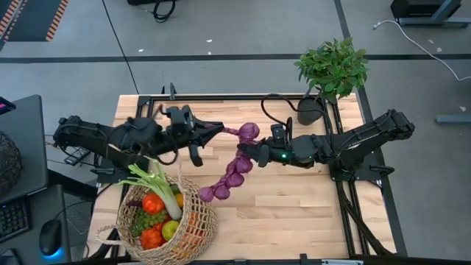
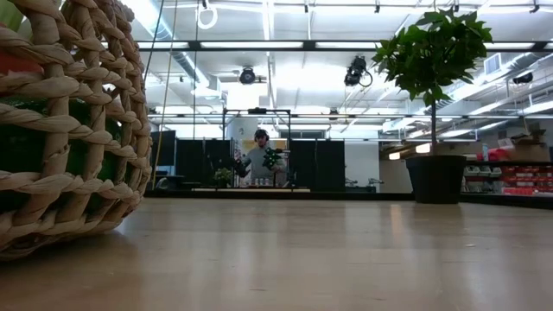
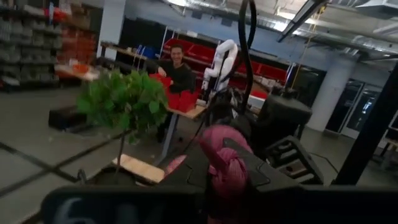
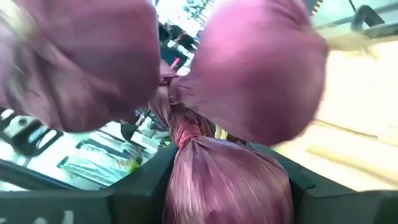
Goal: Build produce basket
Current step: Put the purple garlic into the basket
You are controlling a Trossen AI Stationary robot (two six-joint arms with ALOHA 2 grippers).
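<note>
High view: a purple onion string [image 1: 234, 171] is held aloft at table centre, pinched at its top by the left gripper [image 1: 221, 129] and midway by the right gripper [image 1: 259, 153]. The basket [image 1: 195, 221], at seven o'clock, is partly filled.

Wrist views: both grips are confirmed; a handover seems underway, so release by the right is called for.

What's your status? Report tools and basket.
Left tool shut on purple onion string's top end. Right tool gripping its middle. Basket front-left, part filled. Path clear.
</note>
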